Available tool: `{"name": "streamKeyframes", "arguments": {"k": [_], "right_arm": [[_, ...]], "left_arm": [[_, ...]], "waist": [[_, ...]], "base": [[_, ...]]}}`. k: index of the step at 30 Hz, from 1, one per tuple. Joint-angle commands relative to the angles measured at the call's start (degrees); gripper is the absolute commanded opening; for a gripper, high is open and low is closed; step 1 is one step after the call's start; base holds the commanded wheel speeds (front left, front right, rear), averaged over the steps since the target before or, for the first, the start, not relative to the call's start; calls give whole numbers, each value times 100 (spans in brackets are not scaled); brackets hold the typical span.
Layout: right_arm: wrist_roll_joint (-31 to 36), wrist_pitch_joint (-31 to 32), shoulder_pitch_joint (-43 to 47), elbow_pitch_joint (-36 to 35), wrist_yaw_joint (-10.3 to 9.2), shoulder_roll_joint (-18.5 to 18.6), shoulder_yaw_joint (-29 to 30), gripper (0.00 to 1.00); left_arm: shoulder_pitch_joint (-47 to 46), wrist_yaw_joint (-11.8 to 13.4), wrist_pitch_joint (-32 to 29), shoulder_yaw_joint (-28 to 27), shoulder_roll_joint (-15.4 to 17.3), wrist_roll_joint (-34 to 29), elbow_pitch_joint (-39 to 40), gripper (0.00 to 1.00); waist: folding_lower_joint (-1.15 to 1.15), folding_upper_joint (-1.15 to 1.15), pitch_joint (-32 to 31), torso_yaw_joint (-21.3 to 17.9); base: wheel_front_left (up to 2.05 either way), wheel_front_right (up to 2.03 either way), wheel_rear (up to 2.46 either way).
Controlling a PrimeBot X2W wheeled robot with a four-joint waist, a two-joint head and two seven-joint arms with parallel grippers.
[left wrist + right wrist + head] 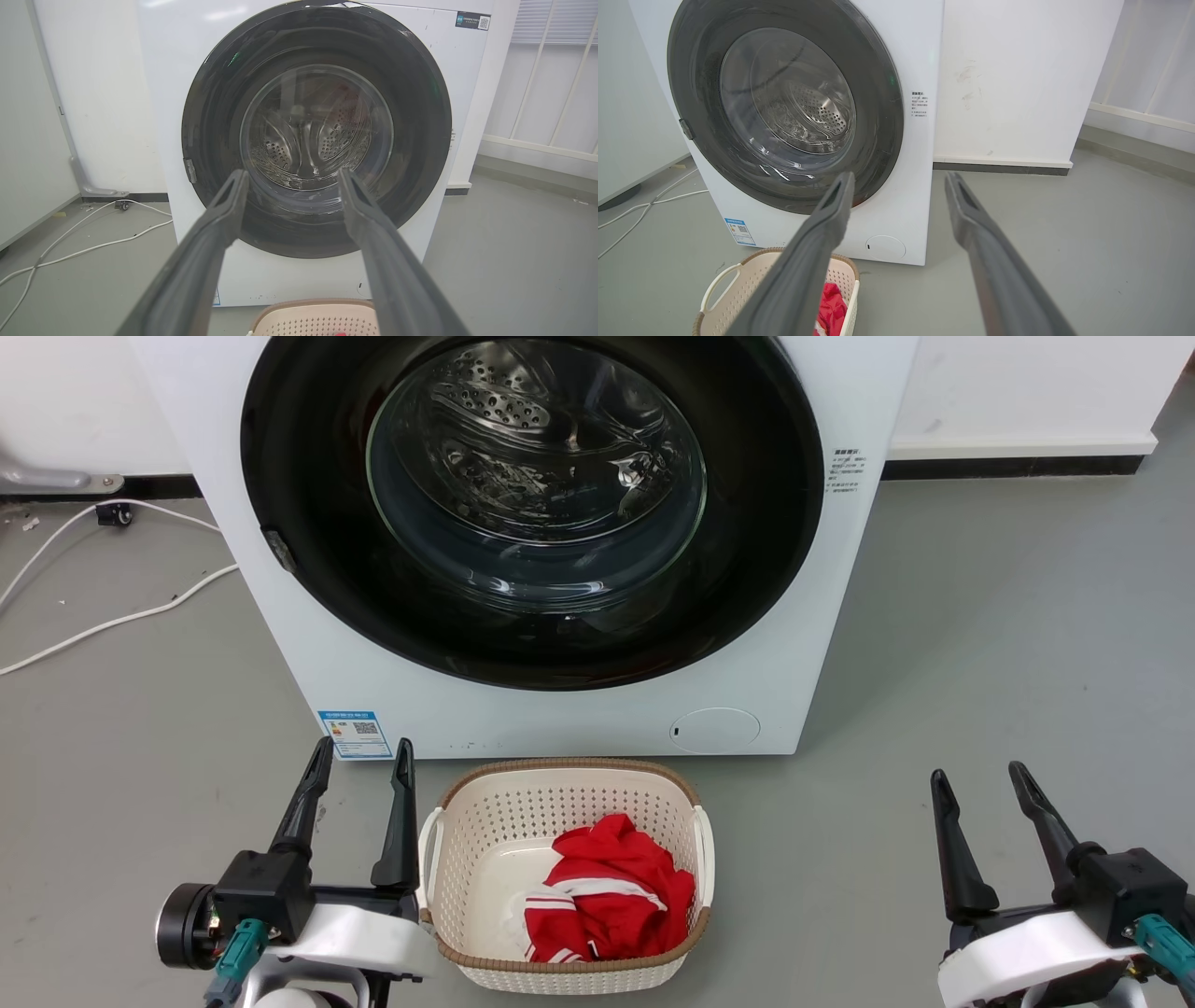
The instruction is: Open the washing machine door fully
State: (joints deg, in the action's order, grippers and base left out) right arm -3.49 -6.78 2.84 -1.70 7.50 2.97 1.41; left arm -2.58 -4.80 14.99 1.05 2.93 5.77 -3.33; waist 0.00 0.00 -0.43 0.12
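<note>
The right hand [899, 179] holds its two dark fingers spread wide, with nothing between them. Ahead, the glossy black washing machine door [784, 100] sits closed against the white washing machine [920, 56]. At lower left, a cream basket [714, 289] on the grey floor [1087, 224] holds a red garment [831, 303].

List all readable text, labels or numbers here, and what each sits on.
Nothing can be quoted; three printed items, all unreadable.
Lower left front of the washing machine: blue sticker with a QR code, print too small.
Right of the washing machine door: small printed block, blurred.
Top right corner of the front, left wrist view: dark sticker with a QR code, too small.
</note>
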Motion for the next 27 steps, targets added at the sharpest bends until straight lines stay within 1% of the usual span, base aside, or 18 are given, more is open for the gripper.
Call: {"name": "streamKeyframes", "arguments": {"k": [1,3,4,5,6,9,10,12,14,15,16,20,21,24,27], "right_arm": [[-26,-28,-22,17,-2,-18,2,100],[-128,-21,-18,45,-2,-18,5,100],[-180,-32,-18,56,-2,-18,16,48],[-249,-50,-21,66,-2,-18,18,15],[-329,-84,-20,81,-2,-18,17,0],[-620,-171,-23,118,-2,-17,9,0],[-620,-171,-23,118,-2,-17,9,0],[-1165,-297,-30,170,-2,-17,5,0],[-2167,-474,-49,254,-2,-18,-61,0],[-2756,-565,-77,286,-1,-18,-111,0],[-3497,-646,-104,321,-2,-18,-178,0],[-5812,-820,-244,367,-2,-13,-292,0],[-6299,-828,-303,371,-1,-11,-267,0],[-7590,-832,-495,413,-1,-4,-13,0],[-8366,-835,-775,501,-1,-9,145,0]], "left_arm": [[23,13,28,-11,-9,-26,-11,100],[29,9,28,-17,-9,-37,-17,100],[30,7,28,-17,-9,-44,-21,100],[29,5,28,-17,-9,-49,-24,100],[26,3,28,-19,-9,-48,-29,100],[22,0,28,-26,-9,-46,-36,100],[22,0,28,-26,-9,-46,-36,100],[27,-1,28,-32,-9,-40,-39,100],[33,-2,28,-35,-8,-29,-42,100],[36,-3,28,-36,-8,-26,-44,100],[38,-5,28,-40,-8,-23,-43,100],[40,-6,28,-55,-8,-12,-31,100],[37,-6,28,-61,-8,-8,-26,100],[16,-11,27,-79,-8,6,-5,100],[-56,-18,22,-106,-8,18,24,100]], "waist": [[0,0,3,-1],[0,0,4,-3],[0,0,4,-3],[0,0,3,-3],[0,0,3,-2],[0,0,2,-2],[0,0,2,-2],[0,0,-1,-5],[0,0,-2,-4],[0,0,-4,-5],[0,0,-4,-7],[0,0,8,-21],[0,0,15,-27],[0,0,47,-42],[0,0,127,-47]], "base": [[0,0,0],[0,0,0],[0,0,0],[0,0,0],[0,0,0],[0,0,0],[0,0,0],[0,0,0],[0,0,0],[0,0,0],[0,0,0],[0,0,0],[0,0,0],[0,0,0],[0,0,0]]}}
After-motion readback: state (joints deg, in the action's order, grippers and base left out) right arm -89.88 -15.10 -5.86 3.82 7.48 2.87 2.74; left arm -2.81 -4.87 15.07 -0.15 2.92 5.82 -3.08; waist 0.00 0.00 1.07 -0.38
